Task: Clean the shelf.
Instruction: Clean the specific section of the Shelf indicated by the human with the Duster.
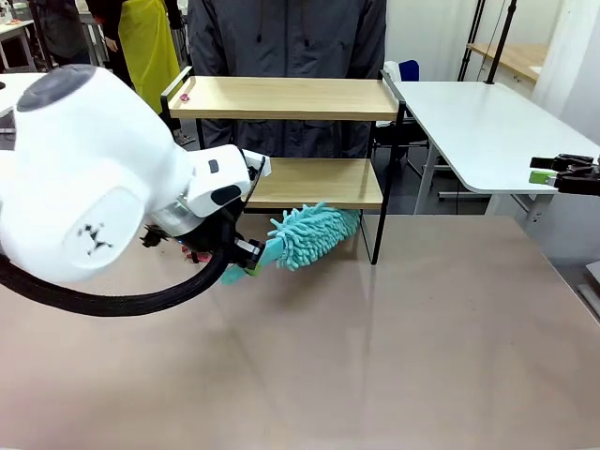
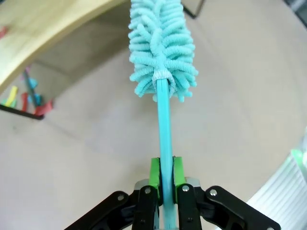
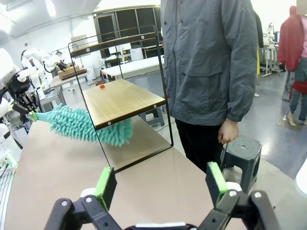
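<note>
Pinching teal duster [image 1: 309,234] — left claw [image 2: 166,166], right claw [image 3: 161,176] spread, 2-board wooden shelf [image 1: 281,97], black frame

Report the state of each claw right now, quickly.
Left claw: closed on the handle of the teal duster.
Right claw: open, holding nothing.

Free: table [image 1: 403,356] near and right; gap between shelf [image 1: 281,98] boards | Blocked: duster [image 1: 309,234] under lower board | Far: person [image 1: 281,33] behind shelf
</note>
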You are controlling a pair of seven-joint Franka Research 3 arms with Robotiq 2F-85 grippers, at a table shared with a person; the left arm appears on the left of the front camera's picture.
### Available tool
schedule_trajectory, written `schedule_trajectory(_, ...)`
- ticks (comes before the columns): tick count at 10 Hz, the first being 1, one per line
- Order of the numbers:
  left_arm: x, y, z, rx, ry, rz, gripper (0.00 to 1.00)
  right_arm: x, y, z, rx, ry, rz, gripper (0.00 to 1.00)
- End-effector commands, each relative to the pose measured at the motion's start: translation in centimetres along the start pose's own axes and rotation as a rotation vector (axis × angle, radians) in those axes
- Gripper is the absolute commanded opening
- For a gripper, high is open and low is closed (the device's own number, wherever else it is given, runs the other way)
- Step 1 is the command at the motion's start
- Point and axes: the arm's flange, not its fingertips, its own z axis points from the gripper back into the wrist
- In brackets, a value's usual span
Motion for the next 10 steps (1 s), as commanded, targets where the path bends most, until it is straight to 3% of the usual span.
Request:
schedule_trajectory(1, -7.2, 3.5, 3.5, -0.077, 0.061, -0.091, 0.13, 0.4, 0.1, -0.1, 0.001, -0.003, 0.007, 1.00)
schedule_trajectory(5, -10.1, 5.2, 9.5, -0.024, 0.183, -0.266, 0.13, 0.4, 0.1, -0.1, 0.001, -0.003, 0.007, 1.00)
schedule_trajectory(7, -10.1, 6.2, 14.1, -0.008, 0.299, -0.311, 0.13, 0.4, 0.1, -0.1, 0.001, -0.003, 0.007, 1.00)
schedule_trajectory(10, -10.2, 5.9, 20.4, 0.028, 0.346, -0.405, 0.13, 0.4, 0.1, -0.1, 0.001, -0.003, 0.007, 1.00)
